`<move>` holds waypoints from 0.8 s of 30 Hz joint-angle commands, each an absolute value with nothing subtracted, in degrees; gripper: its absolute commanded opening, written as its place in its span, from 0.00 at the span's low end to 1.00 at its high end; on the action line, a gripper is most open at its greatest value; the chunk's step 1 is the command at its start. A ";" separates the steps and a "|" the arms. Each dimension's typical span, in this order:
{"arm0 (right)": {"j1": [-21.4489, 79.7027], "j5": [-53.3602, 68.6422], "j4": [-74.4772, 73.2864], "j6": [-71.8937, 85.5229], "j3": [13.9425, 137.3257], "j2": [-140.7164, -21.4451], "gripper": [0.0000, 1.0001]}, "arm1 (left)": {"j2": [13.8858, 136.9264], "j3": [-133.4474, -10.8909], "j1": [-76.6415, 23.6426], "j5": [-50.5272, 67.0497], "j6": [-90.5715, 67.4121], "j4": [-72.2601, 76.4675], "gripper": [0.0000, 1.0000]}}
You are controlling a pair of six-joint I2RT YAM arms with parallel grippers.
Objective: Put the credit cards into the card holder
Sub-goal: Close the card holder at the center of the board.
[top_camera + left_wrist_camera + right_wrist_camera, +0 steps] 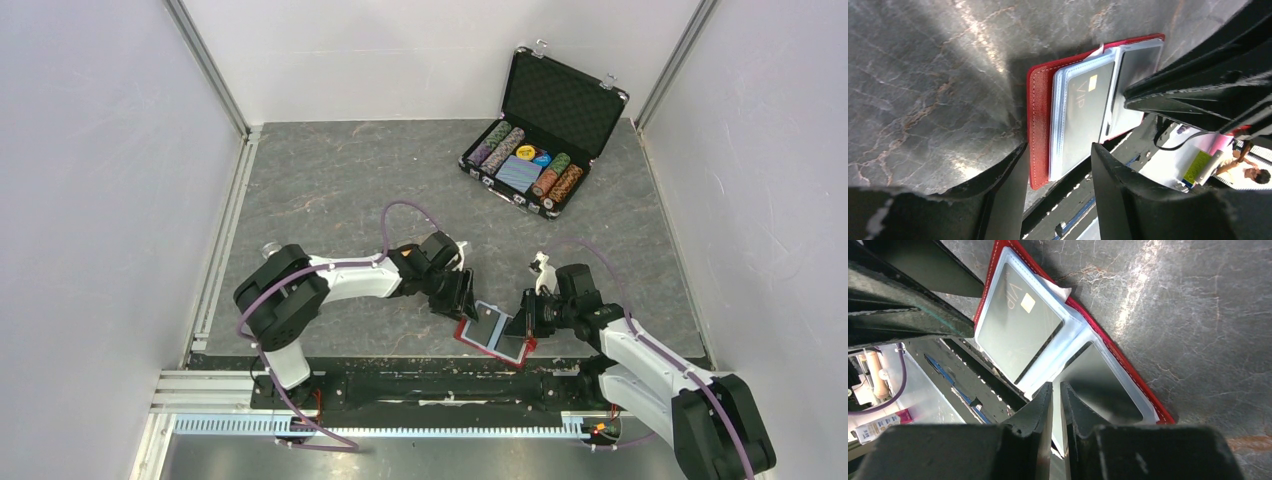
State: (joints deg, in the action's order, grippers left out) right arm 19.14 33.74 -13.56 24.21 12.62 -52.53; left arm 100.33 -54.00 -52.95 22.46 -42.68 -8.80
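Observation:
The red card holder point(492, 337) lies open at the table's near edge, its clear sleeves facing up. A dark credit card point(1083, 112) marked VIP with a gold chip sits inside one sleeve, and it also shows in the right wrist view point(1020, 325). The other sleeve point(1098, 380) looks dark; I cannot tell whether it holds a card. No loose cards are in view. My left gripper point(1059, 150) is open, its fingers either side of the holder's point(1038, 115) near end without gripping it. My right gripper point(1056, 386) is shut on a pale sleeve edge of the holder point(1128, 371).
A black chip case point(545, 130) stands open at the back right with poker chips and a blue deck. The holder overhangs the table's front edge, with the black base rail point(430, 385) just below. Both grippers point(462, 298) point(522, 322) are close together over the holder.

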 commanded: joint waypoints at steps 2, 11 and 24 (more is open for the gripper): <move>19.18 30.68 -15.28 23.29 11.62 -53.21 0.13 | 96.41 -54.58 -53.92 26.90 -46.79 -2.82 0.53; 19.22 30.35 -15.55 23.22 11.80 -53.00 0.13 | 97.31 -55.90 -56.71 29.99 -47.90 -0.22 0.49; 19.17 25.45 -21.76 21.68 15.54 -50.22 0.13 | 97.71 -59.24 -58.35 18.61 -44.19 -12.64 0.54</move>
